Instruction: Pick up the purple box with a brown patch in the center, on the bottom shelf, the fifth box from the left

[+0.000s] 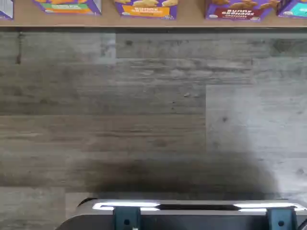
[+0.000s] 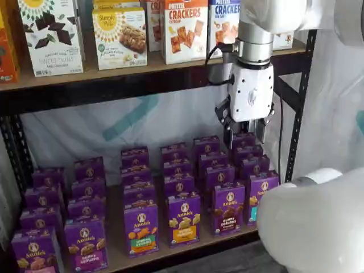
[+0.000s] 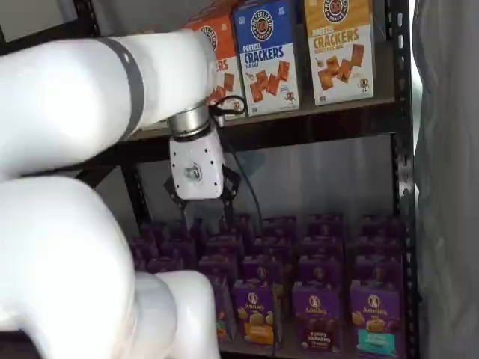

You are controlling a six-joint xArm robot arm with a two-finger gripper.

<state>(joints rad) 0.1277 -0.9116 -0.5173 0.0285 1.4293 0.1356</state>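
Your gripper (image 2: 246, 135) hangs above the back rows of cartons, fingers spread with a plain gap, holding nothing — in a shelf view (image 3: 200, 213) only its white body is clear. The purple box (image 2: 228, 208) stands upright at the front edge of the bottom shelf (image 2: 170, 253), at about 7 o'clock from the fingers. The wrist view cuts it (image 1: 240, 9) to a sliver above grey floor planks (image 1: 153, 115) — the arm (image 3: 67, 224) hides the row's left end.
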